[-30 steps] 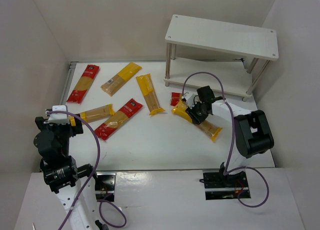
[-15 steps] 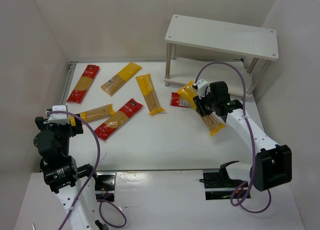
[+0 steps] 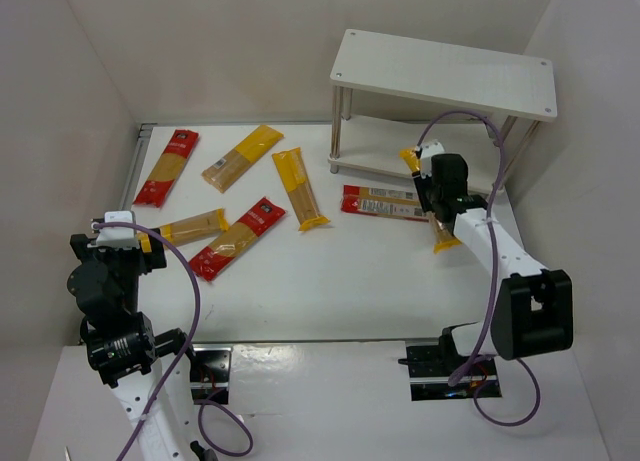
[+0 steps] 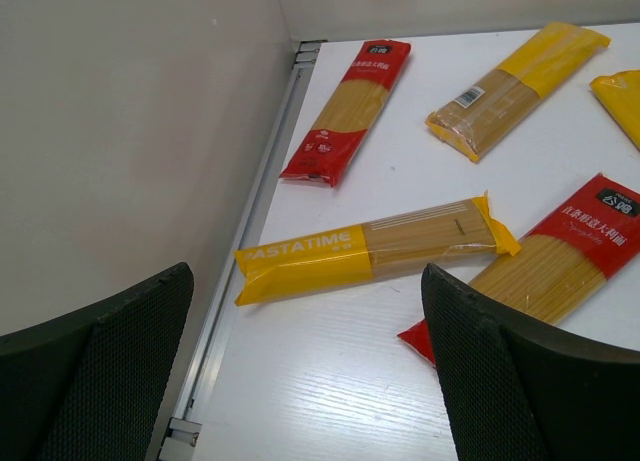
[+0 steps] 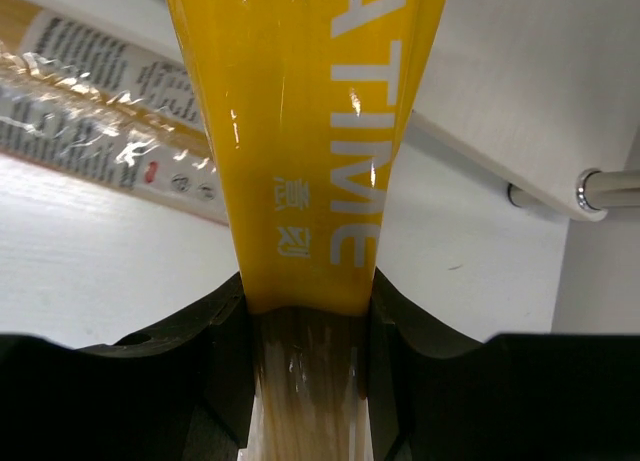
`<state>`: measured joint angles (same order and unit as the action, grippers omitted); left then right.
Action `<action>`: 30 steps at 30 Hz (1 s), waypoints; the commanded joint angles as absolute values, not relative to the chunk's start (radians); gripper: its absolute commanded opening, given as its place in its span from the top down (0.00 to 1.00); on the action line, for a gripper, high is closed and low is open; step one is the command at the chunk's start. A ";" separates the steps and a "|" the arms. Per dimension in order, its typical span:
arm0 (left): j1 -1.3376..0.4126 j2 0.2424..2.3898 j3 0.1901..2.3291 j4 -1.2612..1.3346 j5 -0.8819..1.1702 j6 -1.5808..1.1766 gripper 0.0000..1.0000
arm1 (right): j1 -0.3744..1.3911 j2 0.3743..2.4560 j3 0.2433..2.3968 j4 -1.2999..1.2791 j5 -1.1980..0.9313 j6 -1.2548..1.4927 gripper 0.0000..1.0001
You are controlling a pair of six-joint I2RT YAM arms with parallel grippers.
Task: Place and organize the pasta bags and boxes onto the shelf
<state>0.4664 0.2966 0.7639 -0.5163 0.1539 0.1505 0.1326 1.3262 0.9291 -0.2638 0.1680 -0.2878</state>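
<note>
Yellow spaghetti pack sits clamped in the right gripper, gripped partway along its length, its upper end tilted toward the lower board of the white shelf. A red pack lies flat just to its left. The left gripper gapes wide.

- Shelf: white, two-tier, silver legs, stood far right.
- Held yellow pack: clamped by right gripper, tilted, top end by the lower tier.
- Label-side red pack: laid flat before shelf.
- Scattered flat at left: corner red pack, back yellow pack, middle yellow pack, front red pack, ASTATIME yellow pack.
</note>
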 commanded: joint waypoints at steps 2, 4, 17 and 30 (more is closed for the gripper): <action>0.474 0.284 0.764 -0.483 0.160 0.129 0.00 | 0.127 1.362 0.992 -0.011 0.314 -0.327 1.00; 0.474 0.284 0.764 -0.483 0.160 0.129 0.00 | 0.127 1.385 1.003 0.000 0.371 -0.347 1.00; 0.474 0.284 0.764 -0.483 0.160 0.129 0.00 | 0.169 1.535 1.140 0.178 0.676 -0.566 1.00; 0.474 0.284 0.764 -0.483 0.170 0.129 0.00 | 0.261 1.732 1.088 0.589 0.908 -0.955 1.00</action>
